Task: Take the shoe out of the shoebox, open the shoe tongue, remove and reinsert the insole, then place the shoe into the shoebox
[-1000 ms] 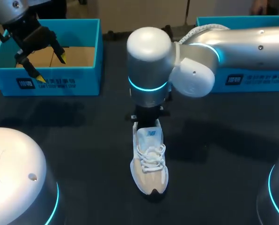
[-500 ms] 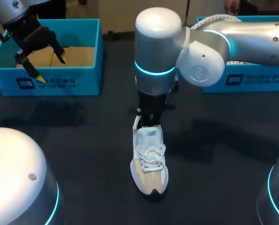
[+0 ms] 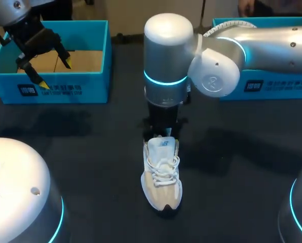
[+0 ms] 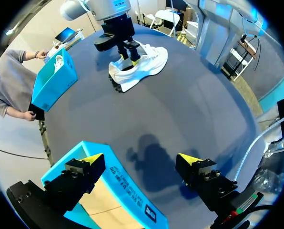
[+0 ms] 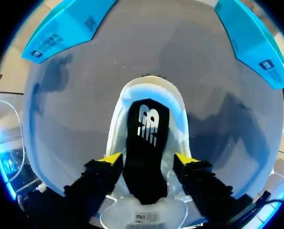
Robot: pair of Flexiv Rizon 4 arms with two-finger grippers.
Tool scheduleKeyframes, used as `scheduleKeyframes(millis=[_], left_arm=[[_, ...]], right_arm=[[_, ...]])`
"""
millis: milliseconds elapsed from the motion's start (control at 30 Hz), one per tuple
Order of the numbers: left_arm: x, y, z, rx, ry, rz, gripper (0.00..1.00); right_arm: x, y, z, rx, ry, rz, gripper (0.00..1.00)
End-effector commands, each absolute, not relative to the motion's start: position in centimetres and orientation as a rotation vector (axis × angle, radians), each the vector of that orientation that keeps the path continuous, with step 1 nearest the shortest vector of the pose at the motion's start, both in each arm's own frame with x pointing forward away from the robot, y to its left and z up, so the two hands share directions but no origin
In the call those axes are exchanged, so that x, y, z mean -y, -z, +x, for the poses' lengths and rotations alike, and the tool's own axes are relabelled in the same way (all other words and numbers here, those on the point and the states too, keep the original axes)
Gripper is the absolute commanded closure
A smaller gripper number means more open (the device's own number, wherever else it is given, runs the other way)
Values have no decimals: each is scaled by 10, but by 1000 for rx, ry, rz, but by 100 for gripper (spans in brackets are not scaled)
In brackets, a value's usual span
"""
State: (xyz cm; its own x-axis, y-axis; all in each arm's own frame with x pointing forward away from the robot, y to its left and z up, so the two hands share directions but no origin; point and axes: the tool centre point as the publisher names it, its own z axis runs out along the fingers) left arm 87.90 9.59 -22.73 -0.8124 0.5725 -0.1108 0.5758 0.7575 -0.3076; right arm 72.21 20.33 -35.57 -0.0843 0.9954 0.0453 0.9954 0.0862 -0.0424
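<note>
The right arm (image 3: 272,45) reached to the middle of the table (image 3: 90,152), wrist pointing straight down over the shoe (image 3: 162,174) standing there. The right gripper (image 5: 148,160) was spread wide above the shoe's opening, clamping nothing. The left gripper (image 3: 55,73) hung wide and empty at the front wall of the shoebox (image 3: 65,90).

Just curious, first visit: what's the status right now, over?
Left gripper open, over the edge of the open blue shoebox. Right gripper open, over the heel of the white lace-up sneaker; black insole in. Nothing blocking.
</note>
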Motion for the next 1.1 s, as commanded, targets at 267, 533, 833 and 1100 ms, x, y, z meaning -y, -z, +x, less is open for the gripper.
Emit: scheduleKeyframes(millis=[267,533,833,1100], left_arm=[[-96,227,879,-2937,515,961,0],[-96,227,879,-2937,515,961,0],[-96,227,879,-2937,515,961,0],[-96,227,879,-2937,515,961,0]], right_arm=[[-205,351,711,2272,3,-2116,0],[-209,342,707,2283,-18,-2134,0],[-204,334,688,2216,-21,-2170,0],[-203,312,651,2155,-16,-2198,0]])
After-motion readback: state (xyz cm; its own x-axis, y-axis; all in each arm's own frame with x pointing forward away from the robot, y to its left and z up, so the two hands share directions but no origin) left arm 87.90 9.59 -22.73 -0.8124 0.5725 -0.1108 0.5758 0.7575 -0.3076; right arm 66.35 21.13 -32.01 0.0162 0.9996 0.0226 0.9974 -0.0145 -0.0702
